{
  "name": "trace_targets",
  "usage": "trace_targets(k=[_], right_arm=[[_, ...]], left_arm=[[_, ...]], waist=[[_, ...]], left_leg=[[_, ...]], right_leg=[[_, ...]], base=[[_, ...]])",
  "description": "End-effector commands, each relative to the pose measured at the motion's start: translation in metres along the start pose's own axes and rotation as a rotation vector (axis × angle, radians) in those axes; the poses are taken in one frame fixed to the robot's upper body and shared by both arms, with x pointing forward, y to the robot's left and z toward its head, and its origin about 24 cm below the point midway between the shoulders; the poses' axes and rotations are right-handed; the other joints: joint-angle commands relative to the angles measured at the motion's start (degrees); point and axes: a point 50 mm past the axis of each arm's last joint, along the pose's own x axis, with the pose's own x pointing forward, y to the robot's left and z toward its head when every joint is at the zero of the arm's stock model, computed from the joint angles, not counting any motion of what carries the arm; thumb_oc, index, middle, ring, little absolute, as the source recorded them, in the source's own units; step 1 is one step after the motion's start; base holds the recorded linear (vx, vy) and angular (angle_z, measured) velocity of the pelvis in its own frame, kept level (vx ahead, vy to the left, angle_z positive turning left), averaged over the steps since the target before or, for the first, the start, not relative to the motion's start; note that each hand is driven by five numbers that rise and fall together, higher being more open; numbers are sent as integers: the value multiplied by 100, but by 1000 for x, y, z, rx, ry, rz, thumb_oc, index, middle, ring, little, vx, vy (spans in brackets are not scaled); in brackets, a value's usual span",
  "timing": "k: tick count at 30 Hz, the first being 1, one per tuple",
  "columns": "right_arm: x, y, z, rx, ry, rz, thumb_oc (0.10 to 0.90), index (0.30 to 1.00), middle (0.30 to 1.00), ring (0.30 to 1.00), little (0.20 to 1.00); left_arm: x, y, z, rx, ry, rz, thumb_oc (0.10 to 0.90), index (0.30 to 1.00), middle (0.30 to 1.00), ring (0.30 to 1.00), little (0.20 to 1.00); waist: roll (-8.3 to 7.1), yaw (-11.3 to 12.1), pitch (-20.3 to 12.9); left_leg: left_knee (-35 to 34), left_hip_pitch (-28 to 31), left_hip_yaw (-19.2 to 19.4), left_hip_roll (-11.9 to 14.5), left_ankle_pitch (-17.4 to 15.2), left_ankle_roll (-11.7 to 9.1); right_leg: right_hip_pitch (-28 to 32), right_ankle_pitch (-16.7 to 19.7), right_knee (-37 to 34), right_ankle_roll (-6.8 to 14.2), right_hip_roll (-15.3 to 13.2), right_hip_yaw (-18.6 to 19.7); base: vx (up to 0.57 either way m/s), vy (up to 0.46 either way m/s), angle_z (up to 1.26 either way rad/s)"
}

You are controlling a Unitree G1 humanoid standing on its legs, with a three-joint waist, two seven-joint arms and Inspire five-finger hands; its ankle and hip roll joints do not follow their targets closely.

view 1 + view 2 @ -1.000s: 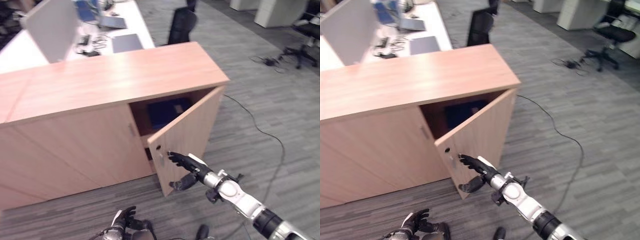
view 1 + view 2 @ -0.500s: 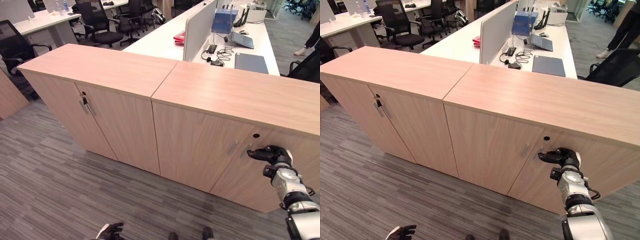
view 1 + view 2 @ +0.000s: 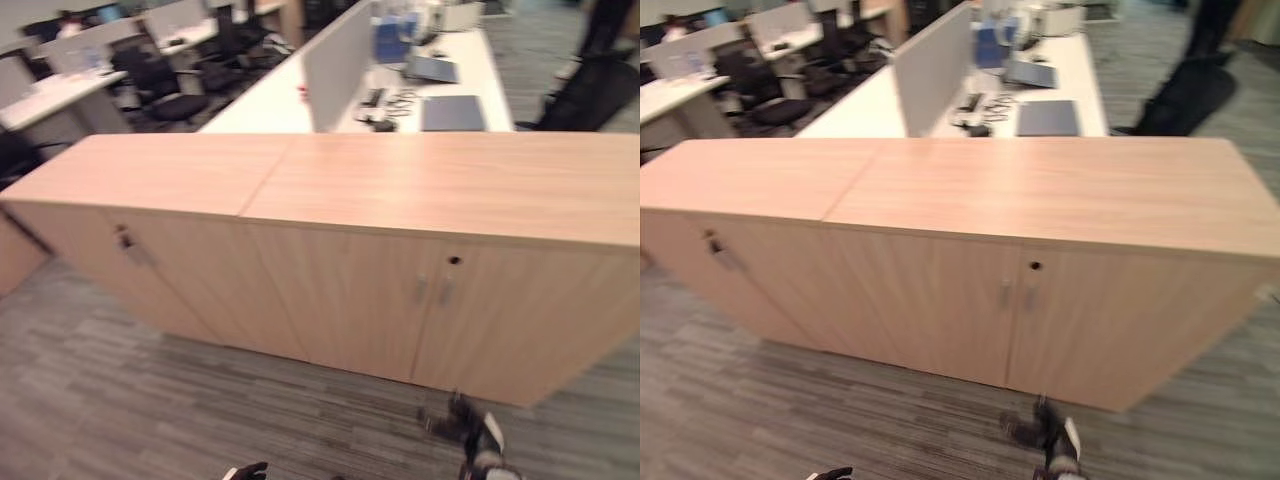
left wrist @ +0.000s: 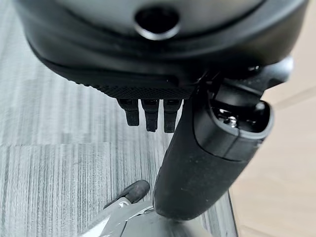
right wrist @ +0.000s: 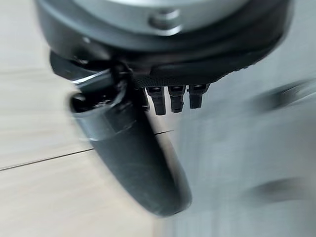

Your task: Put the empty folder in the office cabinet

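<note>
The office cabinet (image 3: pixel 450 190) is a long light-wood unit, and its two right-hand doors (image 3: pixel 520 320) are closed, with slim handles (image 3: pixel 432 291) and a keyhole (image 3: pixel 454 260) where they meet. My right hand (image 3: pixel 470 435) hangs low over the carpet in front of those doors, apart from them and open, with nothing in it. The right wrist view shows its thumb (image 5: pixel 133 163) and straight fingers (image 5: pixel 175 98) beside the wood front. At the bottom edge, my left hand (image 3: pixel 245 470) is open and holds nothing, its fingers (image 4: pixel 150 113) over the carpet.
A second cabinet (image 3: pixel 150 170) joins on the left, with a key in its door (image 3: pixel 125 240). Behind stands a white desk (image 3: pixel 260 110) with a grey divider (image 3: pixel 335 60) and a laptop (image 3: pixel 452 112). Office chairs (image 3: pixel 160 75) stand at the back left, a black chair (image 3: pixel 590 95) at the back right.
The cabinet door, open a second ago with my right hand at its edge, is closed. My right hand has dropped from the door to low over the floor. The camera has swung.
</note>
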Motion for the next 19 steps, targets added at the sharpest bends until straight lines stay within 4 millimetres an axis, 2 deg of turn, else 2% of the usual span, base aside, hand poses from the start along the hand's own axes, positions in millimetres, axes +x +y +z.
trace_targets(k=[1, 6, 8, 12, 19], right_arm=[[12, -2, 89, -68, -297, 28, 800, 900, 900, 900, 900], [14, -3, 77, -82, -239, 34, 800, 900, 900, 900, 900], [16, -1, 77, -84, -225, 41, 800, 900, 900, 900, 900], [17, 1, 79, -94, -219, 51, 800, 900, 900, 900, 900], [18, 3, 76, -110, -202, 63, 800, 900, 900, 900, 900]], left_arm=[[9, 8, 40, 25, -119, 4, 800, 900, 900, 900, 900], [9, 4, 40, 37, -118, -12, 800, 900, 900, 900, 900], [9, 3, 39, 36, -117, -16, 800, 900, 900, 900, 900], [9, 3, 40, 36, -119, -17, 800, 900, 900, 900, 900], [10, 1, 42, 45, -122, -22, 800, 900, 900, 900, 900]], waist=[[-54, -25, 95], [-48, -178, 146], [-57, -230, 156], [-70, -233, 151], [-94, -259, 123]], left_leg=[[96, 438, -610, 628, -579, -538], [114, 508, -362, 738, -570, -574], [133, 567, -156, 817, -573, -590], [162, 612, 9, 873, -572, -604], [132, 697, 97, 940, -540, -637]], right_leg=[[0, -392, 200, 238, -129, -58], [-108, -372, 227, 221, -33, 148], [-181, -344, 231, 203, 37, 289], [-233, -337, 248, 188, 96, 384], [-167, -350, 241, 169, 127, 307]], base=[[-32, -68, -20], [-25, -51, -44], [-23, -56, -43], [-3, -33, -41], [6, -22, -7]])
